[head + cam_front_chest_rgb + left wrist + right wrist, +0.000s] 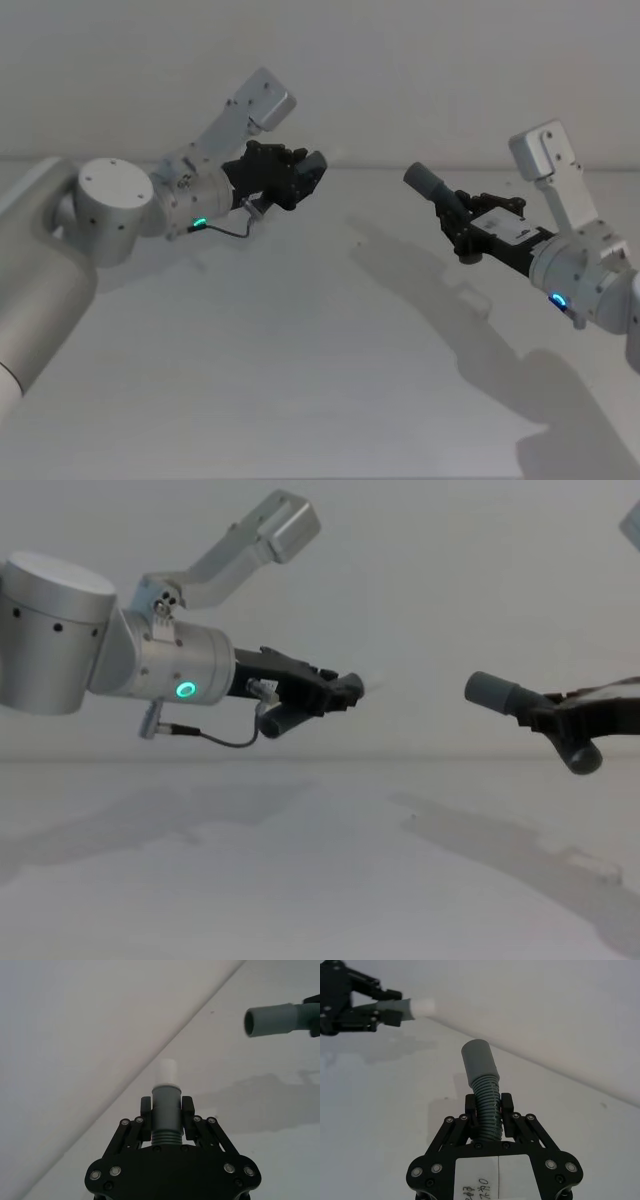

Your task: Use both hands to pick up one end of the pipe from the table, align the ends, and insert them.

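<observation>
Both grippers hang above the table, each holding a pipe piece. My left gripper is shut on one pipe piece at its grey cuff. The narrow white tip sticks out past the fingers. My right gripper is shut on the ribbed part of the other pipe piece. Its wider grey cuff is open-ended and points toward the left gripper. The two ends face each other across a clear gap and do not touch.
A thin black cable loops below the left wrist. The pale wall rises behind the table's far edge. Arm shadows fall on the bare table below both grippers.
</observation>
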